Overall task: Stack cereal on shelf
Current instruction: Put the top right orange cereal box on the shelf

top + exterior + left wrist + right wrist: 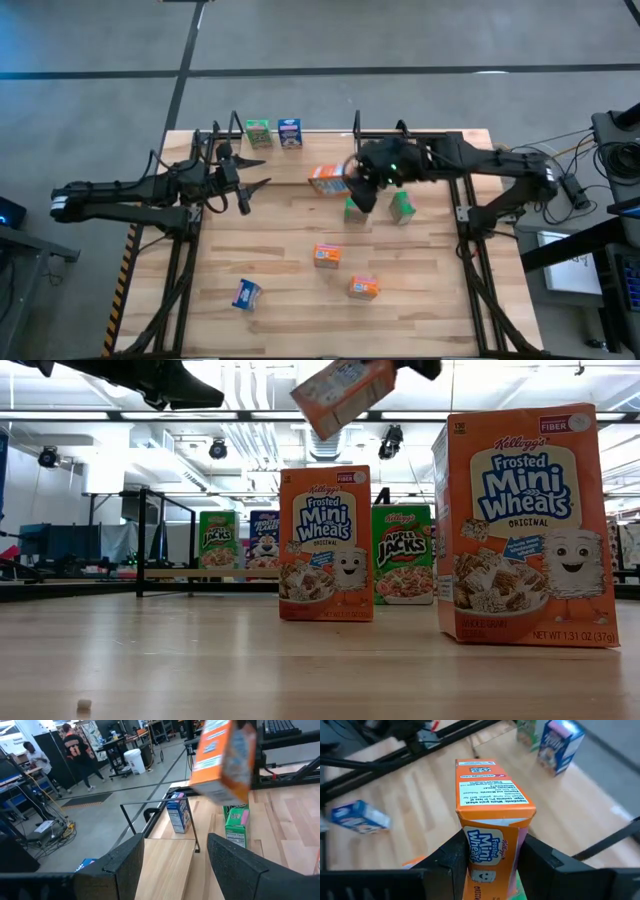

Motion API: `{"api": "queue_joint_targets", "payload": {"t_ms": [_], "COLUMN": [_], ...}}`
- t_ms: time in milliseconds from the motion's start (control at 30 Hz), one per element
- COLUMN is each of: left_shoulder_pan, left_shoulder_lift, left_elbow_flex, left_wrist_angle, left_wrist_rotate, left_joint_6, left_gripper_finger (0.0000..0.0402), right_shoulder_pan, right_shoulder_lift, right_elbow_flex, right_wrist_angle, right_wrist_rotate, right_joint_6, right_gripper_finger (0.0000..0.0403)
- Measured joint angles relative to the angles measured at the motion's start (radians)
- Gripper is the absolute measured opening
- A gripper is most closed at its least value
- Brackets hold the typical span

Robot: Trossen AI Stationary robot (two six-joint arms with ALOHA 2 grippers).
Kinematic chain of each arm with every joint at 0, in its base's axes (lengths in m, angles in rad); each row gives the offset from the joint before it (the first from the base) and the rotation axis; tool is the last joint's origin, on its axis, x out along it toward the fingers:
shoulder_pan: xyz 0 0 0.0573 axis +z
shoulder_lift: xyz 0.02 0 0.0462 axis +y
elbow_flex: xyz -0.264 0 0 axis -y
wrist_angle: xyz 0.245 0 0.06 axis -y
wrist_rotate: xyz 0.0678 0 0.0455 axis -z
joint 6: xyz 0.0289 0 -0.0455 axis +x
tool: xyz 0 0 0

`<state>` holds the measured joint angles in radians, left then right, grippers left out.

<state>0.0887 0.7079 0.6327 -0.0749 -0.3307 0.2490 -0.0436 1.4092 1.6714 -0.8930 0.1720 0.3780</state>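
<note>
My right gripper is shut on an orange cereal box, held high over the middle of the table's far half; the low view shows that box tilted near the top of the picture. The shelf runs along the table's far edge, and a green box and a blue box stand on it. My left gripper hovers open by the shelf's left end, nothing between its fingers. Two green boxes stand below my right gripper. My right gripper pinches the orange box between its two fingers, on two opposite sides near the end closest to the wrist. The box juts forward past the fingers, its ingredients panel upward. It is lifted clear of the table and tilted.
Two more orange boxes stand in the table's near half, and a blue box lies near the front left. Black arm-mount frames run along both table sides. People stand in the room beyond.
</note>
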Motion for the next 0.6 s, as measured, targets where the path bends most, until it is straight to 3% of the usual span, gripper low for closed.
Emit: {"api": "queue_joint_targets", "payload": {"t_ms": [300, 600], "left_shoulder_pan": [0.0, 0.0], "left_shoulder_lift": [-0.003, -0.003], "left_elbow_flex": [-0.001, -0.001], "left_wrist_angle": [0.0, 0.0], "left_wrist_rotate": [0.0, 0.0], "left_joint_6": [0.0, 0.0], "left_gripper_finger": [0.0201, 0.0201], "right_shoulder_pan": [-0.119, -0.231], "right_shoulder_lift": [0.166, 0.413], "right_elbow_flex": [0.189, 0.44], "right_wrist_angle": [-0.088, -0.267], "right_wrist_rotate": [-0.004, 0.013], "right_joint_6": [-0.247, -0.49], "right_gripper_finger": [0.0131, 0.013]}}
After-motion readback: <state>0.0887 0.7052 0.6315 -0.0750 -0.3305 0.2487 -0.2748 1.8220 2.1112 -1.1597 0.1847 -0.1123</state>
